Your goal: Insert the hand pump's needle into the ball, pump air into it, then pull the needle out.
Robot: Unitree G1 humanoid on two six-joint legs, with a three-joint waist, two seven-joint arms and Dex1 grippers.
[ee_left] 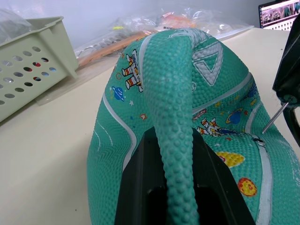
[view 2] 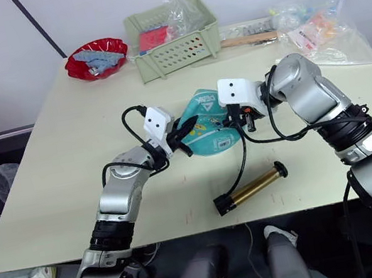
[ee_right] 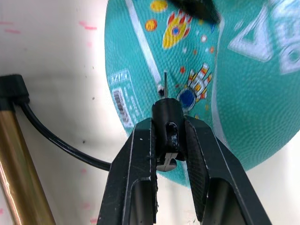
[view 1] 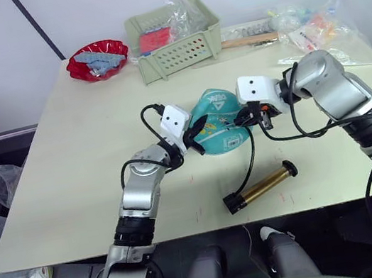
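The teal ball (view 1: 217,130) lies limp and partly flat in the middle of the table. My left gripper (view 1: 194,141) is shut on a raised fold of its skin (ee_left: 168,93). The right gripper (ee_right: 168,124) is shut on the black fitting at the hose's end, on the ball's other side. From that fitting the thin needle (ee_right: 165,84) points at the ball beside a white stripe; I cannot tell whether its tip (ee_left: 274,118) touches the rubber. The gold hand pump (view 1: 261,187) lies on the table in front of the ball, its black hose (view 1: 251,160) curving up to the right gripper.
A red bowl (view 1: 97,59) sits at the back left and a pale green basket (view 1: 176,40) at the back middle. Clear plastic bags (view 1: 310,27) and a wooden stick (view 1: 248,40) lie at the back right. The table's front edge (view 1: 188,232) runs just beyond the pump.
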